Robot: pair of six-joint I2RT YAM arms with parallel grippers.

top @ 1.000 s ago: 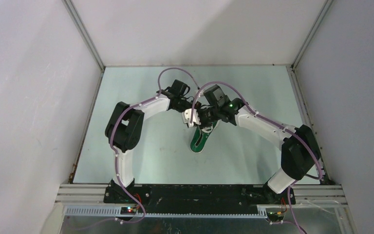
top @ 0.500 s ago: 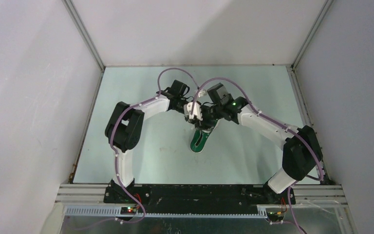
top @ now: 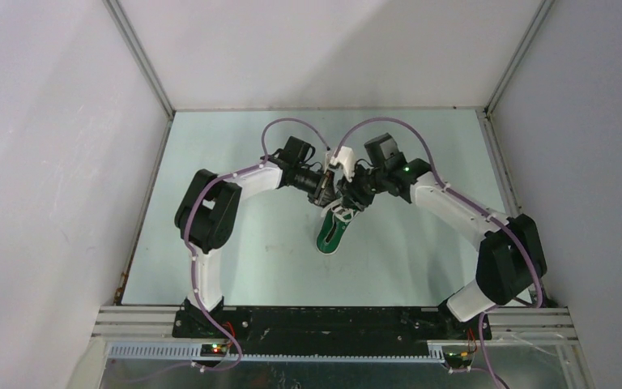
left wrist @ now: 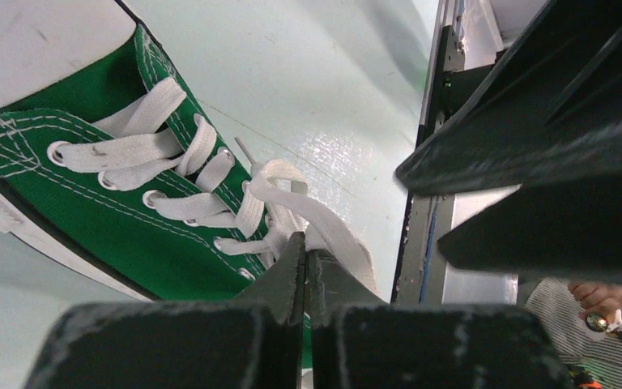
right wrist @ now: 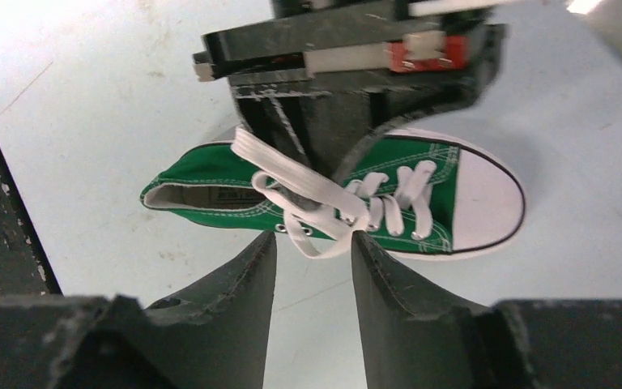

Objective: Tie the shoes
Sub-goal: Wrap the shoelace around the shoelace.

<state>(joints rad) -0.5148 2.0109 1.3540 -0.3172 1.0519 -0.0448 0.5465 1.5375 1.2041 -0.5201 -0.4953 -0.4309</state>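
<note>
Left gripper (left wrist: 304, 261) is pinched tight on one of the white laces (right wrist: 317, 193), holding the strand up off the sneaker (top: 332, 233), which sits mid-frame in the top view on the pale table (right wrist: 89, 97). My right gripper (right wrist: 312, 247) stands half spread and grips nothing, with a slack loop in line with its gap. Green canvas, white toe cap and sole. I judge it a light shoe that could slide. The laces look flat, floppy and slippery, so I'd pinch mid-strand, near the top eyelets.
</note>
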